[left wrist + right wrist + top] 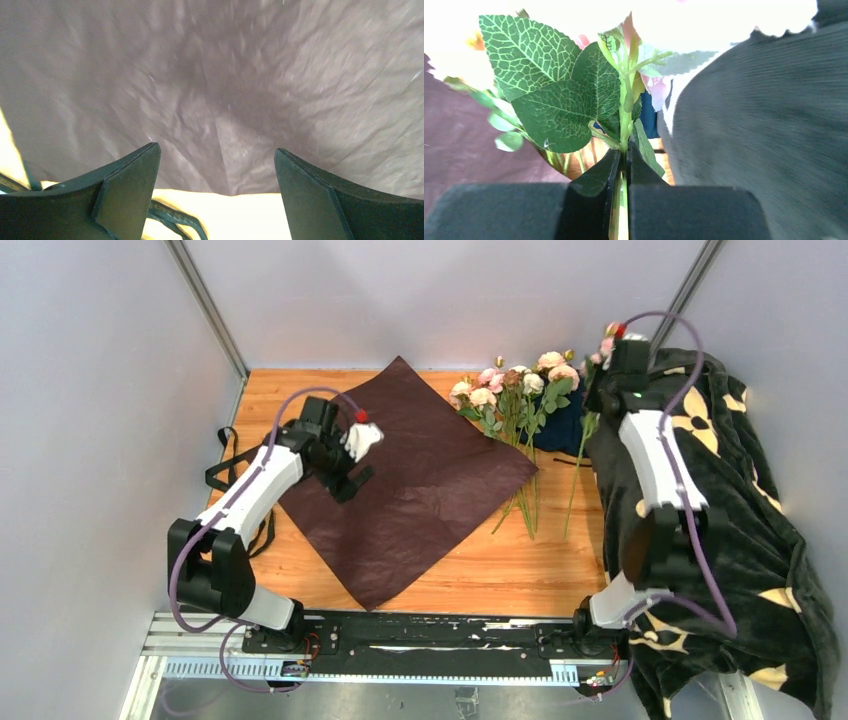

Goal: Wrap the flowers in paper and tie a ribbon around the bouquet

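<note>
Two black fingers (596, 182) of the right gripper (624, 170) are pinched together on a single rose stem (625, 117). The thin green stalk runs up between the pads, with veined leaves (549, 105) fanning out to its left and a pale bloom washed out above. Seen from above, that gripper (612, 352) sits at the far right of the table (500, 570), at the edge of the dark blanket (745, 510) with cream flower shapes. The clamped stem slants from it toward the near side, apart from the rest. The other flowers (515, 390) lie in a loose bunch just to its left, blooms toward the far wall, some heads over a navy cloth (562, 428) and the stems crossing the right corner of the paper (420, 485). That burgundy sheet lies flat as a diamond in the middle of the wooden top. The left gripper (350, 475) hovers over the sheet's left part, jaws spread wide with nothing between them; its wrist view shows mostly crinkled paper below the parted fingers. The ribbon (224, 455) lies in black loops at the table's left edge, partly under the left arm.
</note>
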Robot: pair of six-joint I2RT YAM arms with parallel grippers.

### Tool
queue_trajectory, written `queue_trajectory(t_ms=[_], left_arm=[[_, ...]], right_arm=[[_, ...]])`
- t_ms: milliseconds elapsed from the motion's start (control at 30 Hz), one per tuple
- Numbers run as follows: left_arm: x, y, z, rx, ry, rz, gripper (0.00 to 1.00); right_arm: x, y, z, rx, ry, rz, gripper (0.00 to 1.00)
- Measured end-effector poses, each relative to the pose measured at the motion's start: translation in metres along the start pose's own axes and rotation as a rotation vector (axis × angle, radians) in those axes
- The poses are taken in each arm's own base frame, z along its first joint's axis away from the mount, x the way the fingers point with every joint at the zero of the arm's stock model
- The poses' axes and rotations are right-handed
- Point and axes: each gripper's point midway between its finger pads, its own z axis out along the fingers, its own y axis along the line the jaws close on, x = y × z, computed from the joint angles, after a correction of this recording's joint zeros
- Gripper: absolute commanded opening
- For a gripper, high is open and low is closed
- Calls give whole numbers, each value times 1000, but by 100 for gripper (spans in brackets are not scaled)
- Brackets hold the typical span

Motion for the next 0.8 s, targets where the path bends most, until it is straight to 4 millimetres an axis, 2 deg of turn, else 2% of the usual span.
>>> queue_trajectory(t_ms=[33, 67, 133, 167, 233, 333, 400, 467, 500, 567, 667, 800], left_arm=[[-18, 3, -11, 9, -49, -4, 93], [-32, 5, -19, 11, -90, -5, 93], [-64, 9, -42, 25, -189, -11, 93], [-81, 10, -54, 36, -243, -14, 94], [-109, 7, -78, 65, -336, -15, 95], [-152, -10, -116, 130, -475, 9, 100], [-178, -29, -140, 182, -554, 42, 100], [-203, -54, -168, 245, -634, 78, 100], [-208, -60, -174, 262, -652, 83, 100], [-222, -75, -191, 316, -695, 88, 100], [-232, -79, -194, 357, -708, 50, 100], [-233, -81, -169, 401, -666, -35, 89]], right_arm=[[-23, -2, -29, 14, -85, -16, 0], [-38, -2, -50, 16, -143, -24, 0], [-72, 8, -107, -12, -302, -42, 0], [-82, 15, -129, -40, -360, -46, 0], [-99, 40, -175, -149, -475, -56, 0], [-108, 89, -219, -367, -569, -58, 0], [-105, 130, -237, -537, -589, -56, 0], [-94, 187, -252, -744, -573, -56, 0], [-89, 202, -254, -798, -559, -57, 0], [-72, 247, -261, -959, -507, -45, 0], [-51, 293, -267, -1136, -421, -3, 0], [-37, 325, -273, -1254, -356, 40, 0]])
